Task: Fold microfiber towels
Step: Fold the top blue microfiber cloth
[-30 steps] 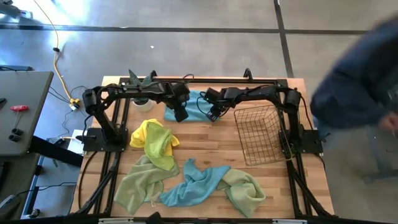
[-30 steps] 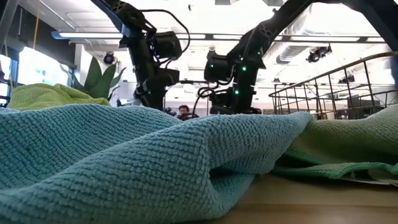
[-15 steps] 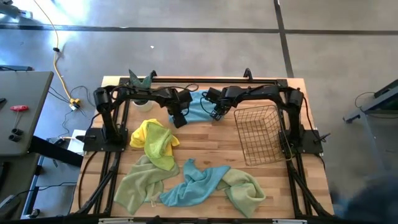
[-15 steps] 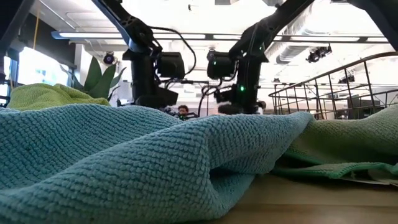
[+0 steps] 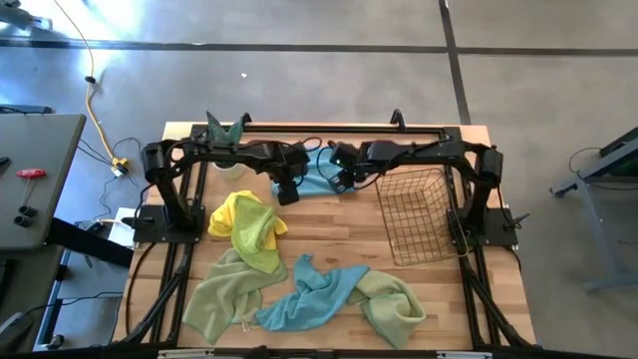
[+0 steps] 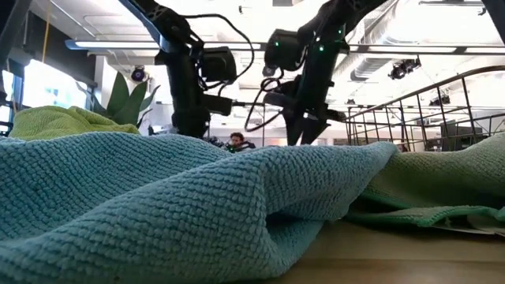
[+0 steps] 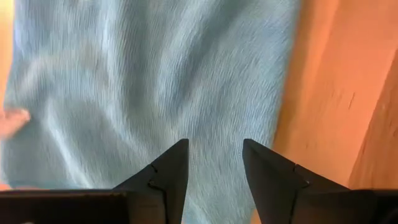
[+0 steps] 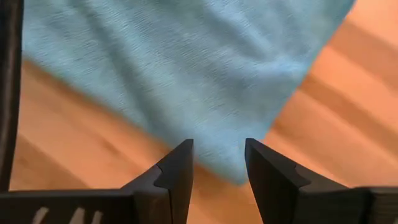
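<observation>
A light blue microfiber towel lies flat at the far middle of the table. My left gripper is open, pointing down low over the towel's left part, tips hidden in the low view. My right gripper is open, raised over the towel's right edge, and shows clear of the cloth in the low view. Nearer lie a yellow towel under a lime one, a pale green one, another light blue one and a green one.
A copper wire basket lies on the right side of the table. A potted plant stands at the far left corner. Bare wood lies between the flat blue towel and the crumpled towels near the front edge.
My right gripper has risen off the far blue towel and rolled about its own axis, staying open. My left gripper has rolled too and stayed low over the towel. A person at the picture's right has gone out of view.
</observation>
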Motion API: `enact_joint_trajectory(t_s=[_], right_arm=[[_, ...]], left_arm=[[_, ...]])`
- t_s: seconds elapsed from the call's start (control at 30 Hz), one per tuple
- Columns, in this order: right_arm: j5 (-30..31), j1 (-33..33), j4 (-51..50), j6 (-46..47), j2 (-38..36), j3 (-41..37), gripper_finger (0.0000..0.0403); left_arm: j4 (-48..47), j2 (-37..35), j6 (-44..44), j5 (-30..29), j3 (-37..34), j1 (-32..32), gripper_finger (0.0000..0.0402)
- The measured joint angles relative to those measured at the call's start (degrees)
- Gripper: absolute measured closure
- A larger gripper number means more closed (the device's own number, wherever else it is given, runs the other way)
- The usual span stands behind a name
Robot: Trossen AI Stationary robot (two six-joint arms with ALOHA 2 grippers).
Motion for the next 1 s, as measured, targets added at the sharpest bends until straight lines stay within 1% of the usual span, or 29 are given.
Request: enact_joint_trajectory(t_s=[0.1, 0.2, 0.3, 0.4, 0.5, 0.57, 0.67, 0.77, 0.83, 1.0], right_arm=[[1.82, 2.17, 0.36, 0.09, 0.00, 0.00, 0.0265], [6.82, 3.02, 0.45, -4.95, 0.00, 0.00, 0.0265], [10.69, 1.13, 0.45, -5.48, 0.00, 0.00, 0.0265], [10.72, -2.86, 0.49, 0.58, 0.41, 0.00, 0.0265], [7.96, -7.25, 1.59, 7.05, 0.69, 0.00, 0.0265], [5.34, -9.81, 3.46, 8.11, 0.93, 0.00, 0.0265], [1.43, -12.71, 6.99, 6.37, 1.49, 0.02, 0.0265], [-0.81, -15.23, 7.98, 4.83, 2.17, 0.02, 0.0265], [-3.50, -16.68, 7.96, 4.71, 2.95, 0.00, 0.0263], [-11.39, -18.05, 9.94, 4.49, 6.07, 0.00, 0.0239]], left_arm=[[1.25, 0.11, 6.70, 0.34, -0.09, 0.61, 0.0261], [4.53, 0.62, 10.37, 2.29, -0.07, 1.41, 0.0261], [6.52, 0.64, 9.41, 3.33, -0.07, 2.17, 0.0261], [6.31, 0.64, 5.42, 3.46, -0.07, 2.76, 0.0261], [5.87, 0.64, 2.26, 3.07, -0.07, 2.80, 0.0261], [5.66, 0.51, 1.69, 3.00, -0.07, 2.78, 0.0261], [5.63, 0.16, 1.60, 3.04, -0.07, 2.76, 0.0261], [5.48, 0.11, 1.19, 3.06, -0.07, 2.78, 0.0261], [5.65, 0.09, 1.18, 3.06, -0.07, 2.78, 0.0261], [5.70, 0.09, 1.22, 3.29, -0.07, 2.75, 0.0261]])
